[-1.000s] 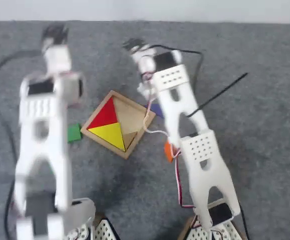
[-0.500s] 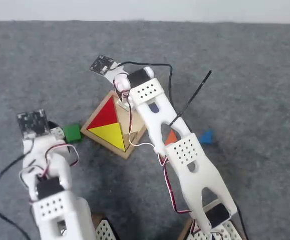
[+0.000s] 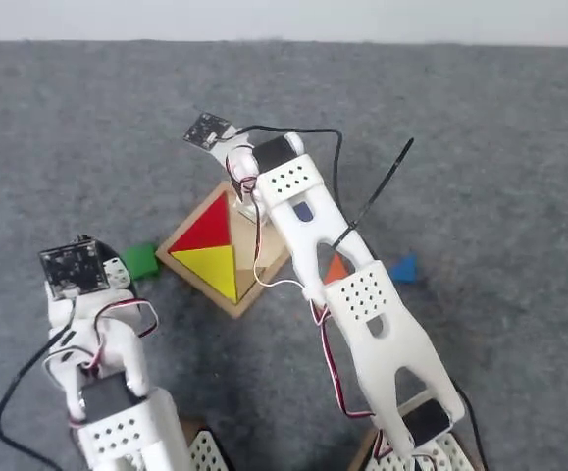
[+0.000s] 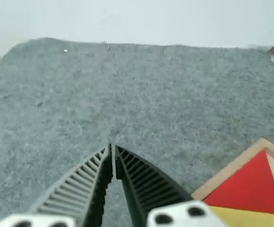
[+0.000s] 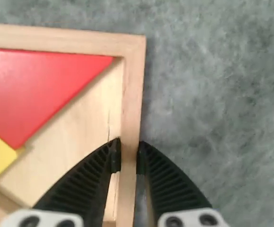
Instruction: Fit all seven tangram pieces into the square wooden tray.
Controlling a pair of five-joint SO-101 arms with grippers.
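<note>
Grey felt covered the table, and on it lay the wooden tray with a red triangle touching a yellow triangle inside. The right gripper was clenched on the tray's rim, one finger inside and one outside. The left gripper hung pressed closed and empty above the felt. A green piece sat just beside the tray; an orange piece and a blue piece lay on its other side

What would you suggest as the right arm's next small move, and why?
Probably open the right tool and lift it off the wooden tray: it pinches the rim, the red triangle and yellow triangle lie inside, and the orange piece and blue piece lie loose on the carpet beside that arm.
</note>
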